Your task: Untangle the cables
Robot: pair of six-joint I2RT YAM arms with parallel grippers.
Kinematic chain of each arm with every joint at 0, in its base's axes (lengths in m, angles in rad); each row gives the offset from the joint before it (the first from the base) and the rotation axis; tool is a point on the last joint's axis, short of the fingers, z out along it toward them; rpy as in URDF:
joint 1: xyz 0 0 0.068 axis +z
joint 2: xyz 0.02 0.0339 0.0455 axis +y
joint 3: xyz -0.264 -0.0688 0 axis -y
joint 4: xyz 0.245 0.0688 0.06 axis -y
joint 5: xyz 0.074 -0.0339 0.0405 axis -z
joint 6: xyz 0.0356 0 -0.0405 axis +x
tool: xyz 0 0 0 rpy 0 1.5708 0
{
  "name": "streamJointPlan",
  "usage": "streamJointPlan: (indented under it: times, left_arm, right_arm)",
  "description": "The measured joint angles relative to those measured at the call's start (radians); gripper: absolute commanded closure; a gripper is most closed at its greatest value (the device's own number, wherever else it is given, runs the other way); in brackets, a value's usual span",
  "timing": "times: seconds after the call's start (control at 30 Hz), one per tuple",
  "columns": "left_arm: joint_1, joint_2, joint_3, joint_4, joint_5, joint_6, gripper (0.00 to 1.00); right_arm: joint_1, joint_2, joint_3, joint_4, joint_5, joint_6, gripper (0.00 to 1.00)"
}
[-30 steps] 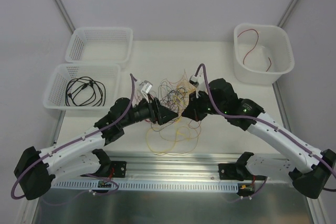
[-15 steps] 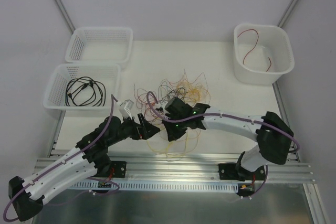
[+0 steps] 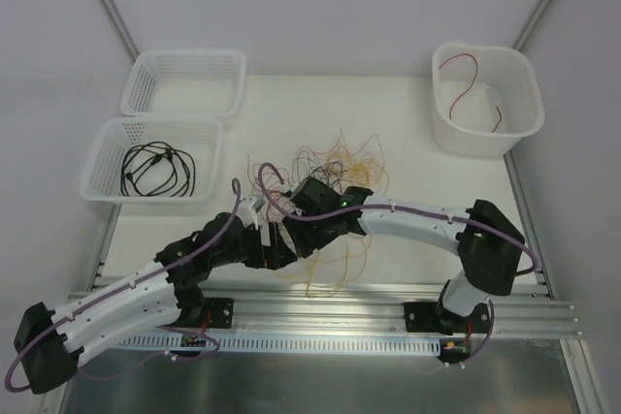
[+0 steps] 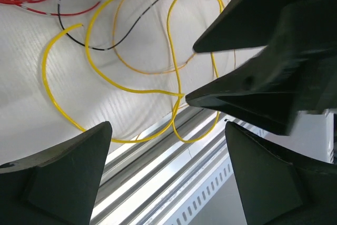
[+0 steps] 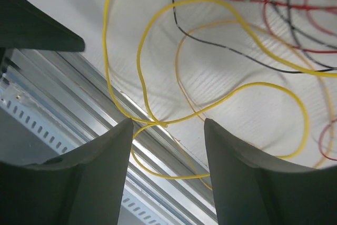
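The cables [image 3: 330, 170] lie as a loose tangle of red, black and yellow-orange wires in the middle of the table. Yellow loops [image 3: 330, 259] spill toward the near edge. My left gripper [image 3: 279, 244] and right gripper [image 3: 309, 230] meet nose to nose over those loops. In the left wrist view my left gripper [image 4: 167, 130] stands wide open and holds nothing, with a yellow cable [image 4: 171, 51] beyond it. In the right wrist view my right gripper [image 5: 168, 122] is open above a crossing of yellow cable [image 5: 158, 124] at the table edge, gripping nothing.
At the left stand two white baskets, the far one [image 3: 184, 84] empty. The near one [image 3: 97, 157] holds black cables [image 3: 155, 170]. A white bin [image 3: 485, 133] at the back right holds a red cable [image 3: 471, 79]. An aluminium rail [image 3: 330, 312] runs along the near edge.
Both grippers came back from the tangle's middle to the near edge. The right arm folded and reached leftward. The right gripper went from shut to open and the left opened wider.
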Motion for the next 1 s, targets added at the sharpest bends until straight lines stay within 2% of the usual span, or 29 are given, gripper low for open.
streamJointPlan:
  times: [0.03,0.07,0.13,0.23,0.37,0.53,0.73,0.9,1.0]
  left_arm:
    - [-0.012,0.022,0.010,0.000,0.003,0.013,0.10]
    - [-0.026,0.049,0.023,-0.002,0.005,0.023,0.11]
    - [-0.055,0.101,0.050,-0.001,0.005,0.041,0.11]
    - [-0.089,0.162,0.082,-0.001,-0.005,0.057,0.13]
    - [-0.158,0.246,0.141,-0.003,-0.056,0.069,0.15]
    - [-0.281,0.397,0.236,0.002,-0.172,0.055,0.19]
    - [-0.399,0.596,0.337,-0.032,-0.336,0.040,0.22]
    - [-0.429,0.718,0.414,-0.079,-0.421,0.043,0.35]
    - [-0.439,0.773,0.452,-0.103,-0.462,0.043,0.39]
  right_arm:
    - [0.000,-0.021,0.014,-0.012,0.022,0.001,0.38]
    - [-0.001,-0.043,0.029,-0.023,0.046,0.001,0.31]
    - [-0.005,-0.095,0.050,-0.041,0.093,0.005,0.27]
    - [-0.022,-0.175,0.068,-0.076,0.181,0.019,0.13]
    - [-0.049,-0.273,0.064,-0.141,0.309,0.043,0.03]
    - [-0.087,-0.445,-0.025,-0.186,0.440,0.092,0.00]
    - [-0.104,-0.630,-0.114,-0.228,0.528,0.139,0.01]
    - [-0.106,-0.689,-0.146,-0.243,0.566,0.154,0.00]
    - [-0.106,-0.698,-0.161,-0.248,0.575,0.159,0.01]
